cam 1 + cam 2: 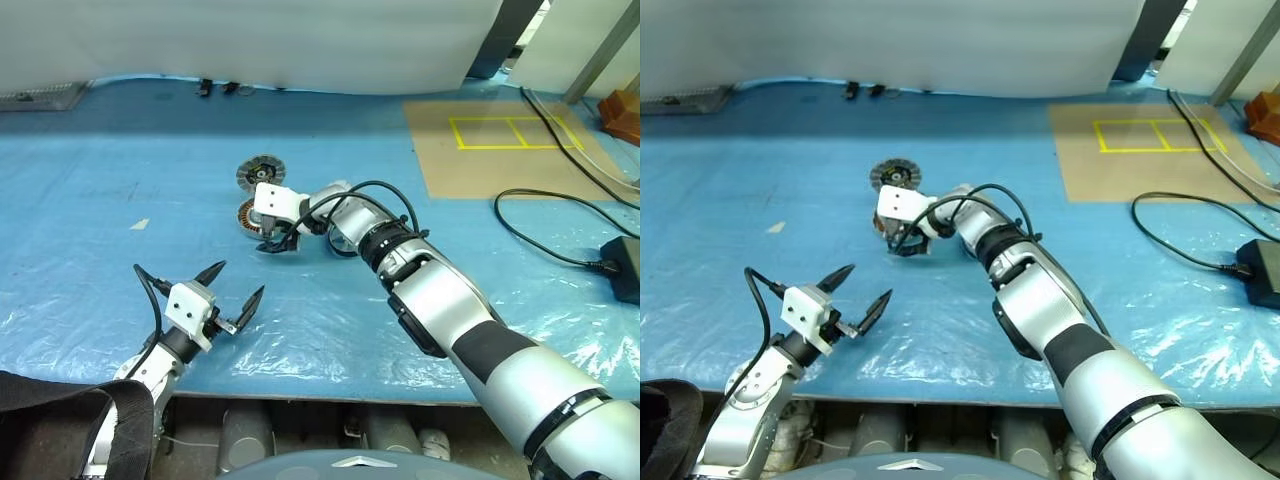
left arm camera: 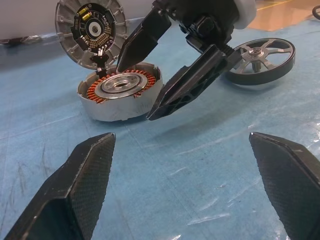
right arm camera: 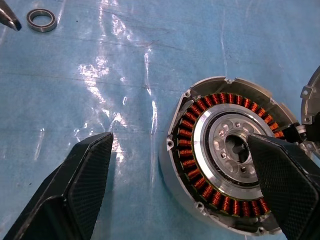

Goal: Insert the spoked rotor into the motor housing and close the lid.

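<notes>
Right gripper (image 2: 150, 75) released, jaws spread over the housing (image 3: 225, 150): silver puck, copper windings ringing a hub, lid (image 2: 90, 30) hinged up. Left gripper (image 1: 238, 292) released, at its 7 o'clock.

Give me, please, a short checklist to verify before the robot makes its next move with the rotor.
1. Lid open: ok. The lid stands upright behind the motor housing.
2. Housing free inside: ok. Copper windings and hub are bare.
3. Right gripper ready to grasp: ok. It is open and holds nothing.
4. Right gripper at the rotor: not ok. It hangs over the housing; the spoked rotor lies apart on the blue sheet.
5. Left gripper out of the way: ok. It is open and well apart from the parts.
6. Rotor turned the correct side up: cannot tell.
</notes>
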Available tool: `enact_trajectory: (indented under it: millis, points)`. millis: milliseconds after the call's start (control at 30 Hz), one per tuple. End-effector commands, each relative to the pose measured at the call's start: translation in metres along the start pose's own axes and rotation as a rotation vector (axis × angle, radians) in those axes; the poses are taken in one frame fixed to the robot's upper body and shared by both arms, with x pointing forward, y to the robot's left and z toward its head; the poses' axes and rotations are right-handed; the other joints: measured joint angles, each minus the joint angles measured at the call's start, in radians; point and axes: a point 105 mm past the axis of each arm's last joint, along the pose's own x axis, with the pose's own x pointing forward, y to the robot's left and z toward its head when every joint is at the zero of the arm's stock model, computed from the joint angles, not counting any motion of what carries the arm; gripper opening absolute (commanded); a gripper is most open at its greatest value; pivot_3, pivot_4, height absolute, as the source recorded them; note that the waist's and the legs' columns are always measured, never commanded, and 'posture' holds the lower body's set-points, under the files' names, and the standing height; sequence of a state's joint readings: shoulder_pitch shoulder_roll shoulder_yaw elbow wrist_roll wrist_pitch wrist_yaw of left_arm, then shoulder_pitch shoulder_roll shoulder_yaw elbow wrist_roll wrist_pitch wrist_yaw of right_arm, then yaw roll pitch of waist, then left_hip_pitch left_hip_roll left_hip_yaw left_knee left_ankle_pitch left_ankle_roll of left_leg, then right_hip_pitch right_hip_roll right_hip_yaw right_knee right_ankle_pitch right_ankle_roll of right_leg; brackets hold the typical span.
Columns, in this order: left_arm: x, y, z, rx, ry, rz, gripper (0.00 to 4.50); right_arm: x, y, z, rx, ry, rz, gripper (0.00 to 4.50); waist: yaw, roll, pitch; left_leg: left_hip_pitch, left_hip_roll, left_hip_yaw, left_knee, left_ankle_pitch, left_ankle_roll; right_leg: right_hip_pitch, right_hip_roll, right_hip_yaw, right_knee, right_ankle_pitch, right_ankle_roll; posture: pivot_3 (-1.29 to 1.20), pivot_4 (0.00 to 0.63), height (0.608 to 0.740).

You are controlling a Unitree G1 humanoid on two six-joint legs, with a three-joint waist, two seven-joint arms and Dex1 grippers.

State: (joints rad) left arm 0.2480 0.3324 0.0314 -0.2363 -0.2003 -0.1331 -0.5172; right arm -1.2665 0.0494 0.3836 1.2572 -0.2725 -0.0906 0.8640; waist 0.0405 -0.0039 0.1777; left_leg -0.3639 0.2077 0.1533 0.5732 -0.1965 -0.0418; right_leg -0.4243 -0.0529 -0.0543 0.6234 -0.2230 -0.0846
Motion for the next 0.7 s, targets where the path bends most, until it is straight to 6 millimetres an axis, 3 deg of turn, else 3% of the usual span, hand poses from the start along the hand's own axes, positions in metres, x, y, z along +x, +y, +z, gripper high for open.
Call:
enact_trajectory:
  millis: [33, 433, 700]
  points:
    - [0.001, -0.001, 0.011, 0.014, -0.037, 0.000, 4.50, 0.000, -0.010, 0.013, 0.007, -0.013, -0.052, 4.48, 0.000, 0.000, 0.000, 0.000, 0.000, 0.000, 0.000, 0.000, 0.000, 0.000, 0.000, 0.000, 0.000, 0.000, 0.000, 0.00, 0.150, 0.740]
    - [0.001, -0.001, 0.010, 0.015, -0.027, -0.014, 4.50, 0.009, 0.005, 0.001, 0.286, 0.035, 0.005, 4.48, 0.001, 0.002, 0.000, 0.001, 0.000, 0.000, 0.000, 0.000, 0.000, 0.000, 0.000, 0.000, 0.001, 0.000, 0.000, 0.00, 0.150, 0.740]
    - [0.003, -0.001, 0.010, 0.018, -0.020, -0.028, 4.50, 0.004, 0.018, -0.014, 0.160, 0.164, 0.145, 4.48, 0.003, 0.003, 0.000, 0.001, 0.000, 0.000, 0.000, 0.000, 0.000, 0.000, 0.000, 0.000, 0.000, 0.000, 0.000, 0.00, 0.150, 0.740]
